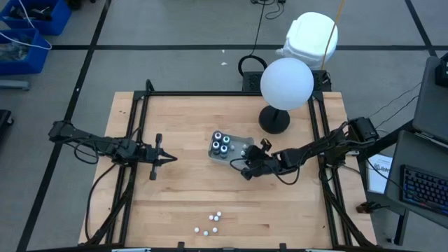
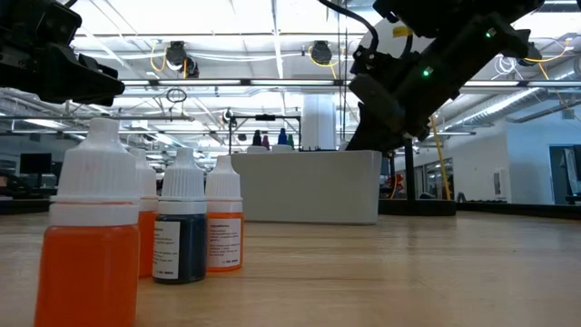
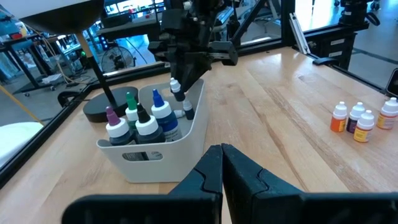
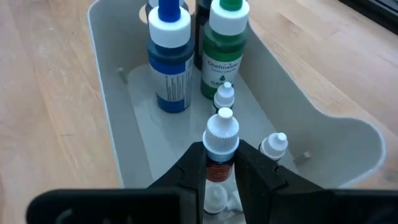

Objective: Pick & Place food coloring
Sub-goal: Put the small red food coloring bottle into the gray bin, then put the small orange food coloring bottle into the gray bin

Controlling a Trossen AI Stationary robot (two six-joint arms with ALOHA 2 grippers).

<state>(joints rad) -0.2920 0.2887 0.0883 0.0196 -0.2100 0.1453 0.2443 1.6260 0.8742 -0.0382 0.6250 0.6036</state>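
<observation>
right now the right gripper [image 4: 219, 163] hangs over the white bin [image 1: 241, 146], its fingers clamped on 1 small white-capped dropper bottle [image 4: 220, 146] held upright, cap away from the wrist, directly above the bin's open floor. inside the bin stand 4 larger bottles [image 1: 222, 142] at its far end, with several small ones lying nearby. more small bottles [image 1: 212, 222] wait on the wooden surface [image 1: 189, 182], well apart from the bin. the left gripper [image 1: 168, 158] idles with fingers closed, empty, farther from the bin.
</observation>
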